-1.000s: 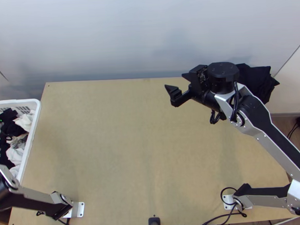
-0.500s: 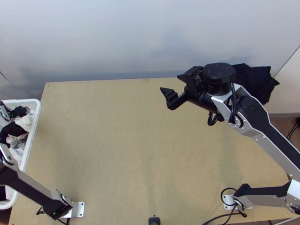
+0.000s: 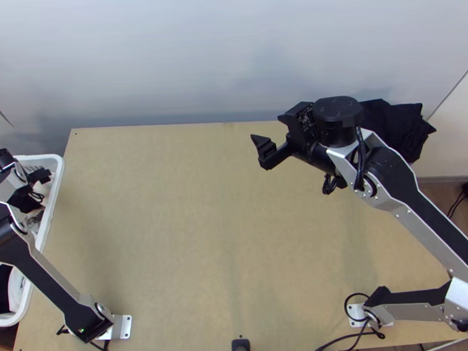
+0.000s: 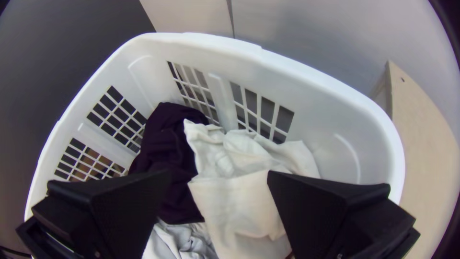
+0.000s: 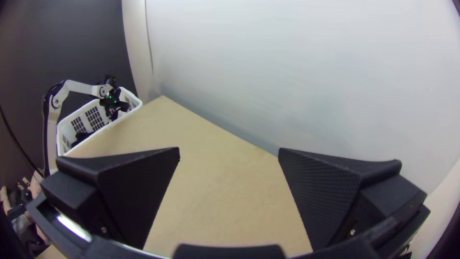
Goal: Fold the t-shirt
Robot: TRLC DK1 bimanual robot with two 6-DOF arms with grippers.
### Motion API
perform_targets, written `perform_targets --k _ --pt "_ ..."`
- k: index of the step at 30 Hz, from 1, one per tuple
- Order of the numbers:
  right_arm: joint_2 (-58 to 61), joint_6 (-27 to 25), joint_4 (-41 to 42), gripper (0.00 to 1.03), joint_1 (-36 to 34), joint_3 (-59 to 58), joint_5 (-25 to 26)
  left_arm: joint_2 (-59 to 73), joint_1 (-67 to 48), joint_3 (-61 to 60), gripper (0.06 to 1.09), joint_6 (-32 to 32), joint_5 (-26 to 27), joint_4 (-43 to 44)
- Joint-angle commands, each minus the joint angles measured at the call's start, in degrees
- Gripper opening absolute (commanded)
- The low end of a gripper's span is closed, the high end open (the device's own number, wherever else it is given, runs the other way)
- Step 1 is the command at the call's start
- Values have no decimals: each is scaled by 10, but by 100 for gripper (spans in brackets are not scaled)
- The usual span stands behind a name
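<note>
My left gripper [image 3: 36,186] is over the laundry basket [image 3: 53,183] at the table's left side. In the left wrist view this gripper [image 4: 219,177] stands open above bunched clothes: a white cloth [image 4: 239,192], a dark purple cloth [image 4: 167,144] and a light grey one [image 4: 184,242]. Which of them is a t-shirt I cannot tell. My right gripper [image 3: 267,127] hangs over the back of the table, right of its middle. From its own wrist camera, that gripper [image 5: 229,152] is open, with bare tabletop beyond its fingers.
A black cloth pile [image 3: 396,128] lies bunched behind the right arm, at the back right corner. Bare wood of the table [image 3: 174,228] stretches between the two arms. A pale wall [image 3: 228,51] rises along the back edge.
The left arm has swung up the picture and its gripper has shifted to the right over the basket. My right gripper has moved slightly left.
</note>
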Motion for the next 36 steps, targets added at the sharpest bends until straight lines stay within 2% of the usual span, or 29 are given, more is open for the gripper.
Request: perform_targets --k 1,6,7,8,9,10,11,24,25,26,27,28,29,36 --pt "8 -4 -1 96 1 9 8 56 -11 55 103 2 -3 -17" --pt "16 -4 0 96 1 18 15 70 -26 75 103 2 -3 -32" --pt "17 -4 0 96 1 20 17 75 -28 79 97 3 1 -35" --pt "17 -5 0 96 1 21 18 81 -28 84 86 8 14 -46" --pt "19 -6 0 96 1 22 19 84 -27 88 70 15 33 -61" --pt "20 -6 0 96 1 24 20 85 -26 87 45 15 44 -62" --pt "21 -6 0 96 1 26 21 88 -24 89 9 16 53 -61" --pt "36 -13 1 96 0 35 27 96 -2 91 10 32 59 -88" --pt "37 -13 1 96 0 35 27 96 -1 95 12 33 58 -90" --pt "38 -13 2 96 1 35 27 96 0 100 25 31 57 -99" --pt "40 -13 1 96 1 35 27 94 3 103 49 26 58 -108" --pt "42 -13 1 96 1 34 27 89 6 105 82 19 58 -112" --pt "44 -15 1 96 1 33 28 85 8 107 106 15 58 -118" --pt "52 -19 2 96 1 28 28 73 6 120 104 9 60 -158"
